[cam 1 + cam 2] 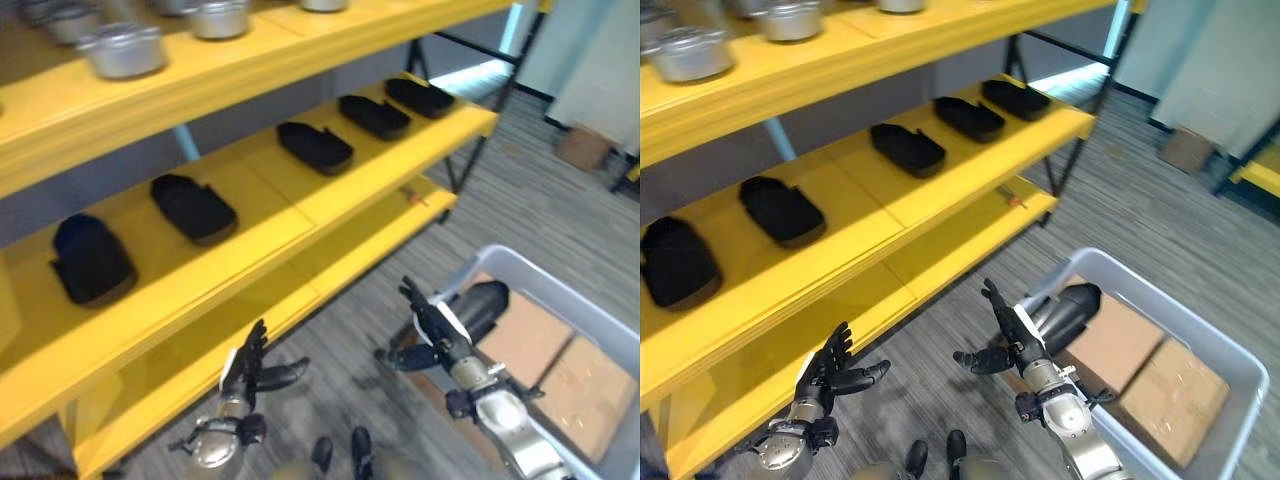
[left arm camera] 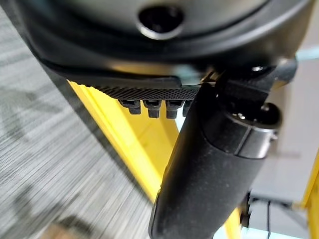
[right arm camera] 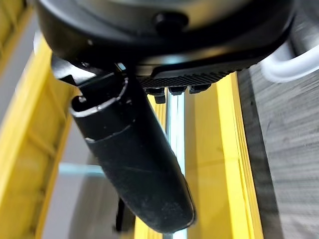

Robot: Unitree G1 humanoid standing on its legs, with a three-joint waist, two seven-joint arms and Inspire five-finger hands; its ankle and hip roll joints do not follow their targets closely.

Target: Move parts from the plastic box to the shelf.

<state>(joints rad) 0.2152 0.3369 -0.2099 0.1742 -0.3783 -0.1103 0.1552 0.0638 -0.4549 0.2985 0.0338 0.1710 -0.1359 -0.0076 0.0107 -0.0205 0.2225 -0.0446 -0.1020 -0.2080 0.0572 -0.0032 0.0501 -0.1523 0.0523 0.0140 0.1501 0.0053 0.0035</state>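
Left hand (image 1: 823, 378) low beside the front edge of the bottom board of the yellow metal shelf (image 1: 330, 205), fingers straight and spread upward, thumb out to the side, holding nothing. Right hand (image 1: 1008, 330) raised over the grey carpet floor (image 1: 940, 395), just beside the near-left corner of the pale grey plastic box (image 1: 1200, 340), fingers straight and fanned apart, thumb stretched toward the shelf, empty as well. Behind the right hand, one dark rounded plastic part (image 1: 1068, 308) resting against the box's left rim, tilted, partly over closed brown cardboard boxes (image 1: 1145, 385) lying in the box. On the middle shelf board, five black oblong parts (image 1: 193, 207) in a row, well apart from one another, running from near left toward the far right end. On the top board, several silver metal pots with lids (image 1: 125, 50). Small brown cardboard carton (image 1: 583, 146) on the floor far off to the right.
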